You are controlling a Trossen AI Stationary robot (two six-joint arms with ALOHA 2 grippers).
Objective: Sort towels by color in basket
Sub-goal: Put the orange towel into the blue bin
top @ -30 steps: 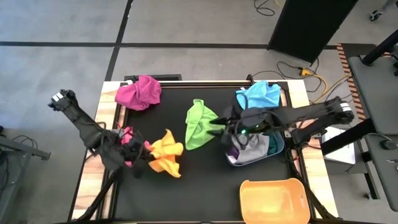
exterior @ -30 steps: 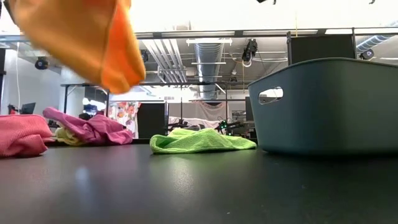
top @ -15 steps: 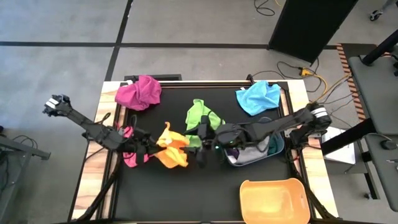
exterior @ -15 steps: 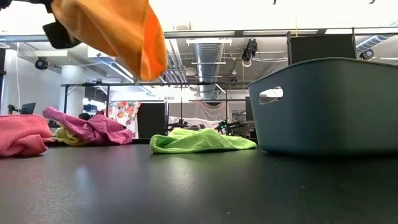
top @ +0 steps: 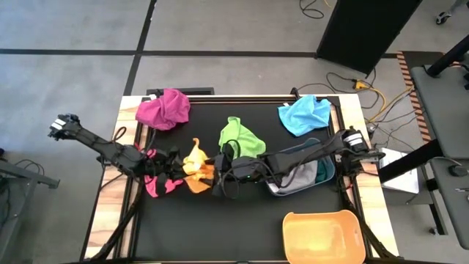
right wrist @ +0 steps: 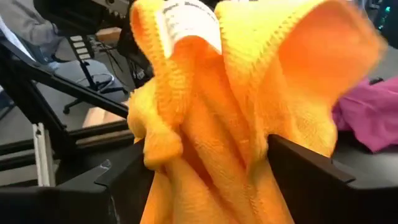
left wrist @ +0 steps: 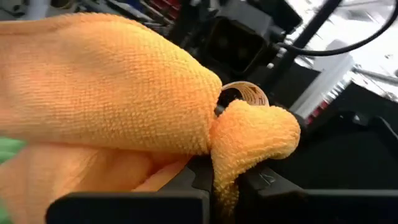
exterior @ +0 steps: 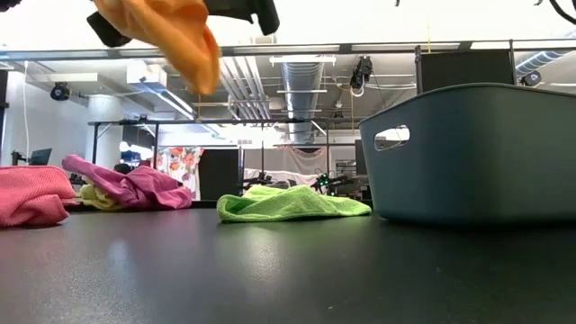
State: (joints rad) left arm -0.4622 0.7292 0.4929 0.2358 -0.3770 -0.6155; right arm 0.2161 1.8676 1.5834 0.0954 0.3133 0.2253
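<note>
Black-topped rectangular table (top: 242, 220) with pale wooden side rails, seen from above, carrying two baskets and a scatter of cloths. Dark grey-blue plastic basket (exterior: 477, 153) with a handle slot, at the table's right edge, holding grey and other dark cloths (top: 297, 178). Orange plastic basket (top: 322, 235) at the near right corner, well apart from the cloths. Magenta crumpled towel (top: 163, 108) at the far left corner. Light blue towel (top: 304, 114) at the far right, just beyond the grey-blue basket. Lime green towel (top: 238, 136) lying flat near the table's middle, also plain in the low view (exterior: 288, 203). Pink towel (top: 157, 180) bunched at the left edge, partly under the left arm. Orange-yellow soft terry towel (top: 194, 165) hanging in the air between the two grippers, left of the table's middle, clear of the tabletop in the low view (exterior: 166, 31). Left gripper (top: 174, 165) reaching in from the left, fingers pinched tight on a fold of the orange-yellow towel (left wrist: 249, 134). Right gripper (top: 218, 170) stretched across from the right side, fingers spread wide to either side of the hanging towel (right wrist: 249, 93), not clamped on it. White label (right wrist: 186, 25) sewn at the towel's upper edge.
</note>
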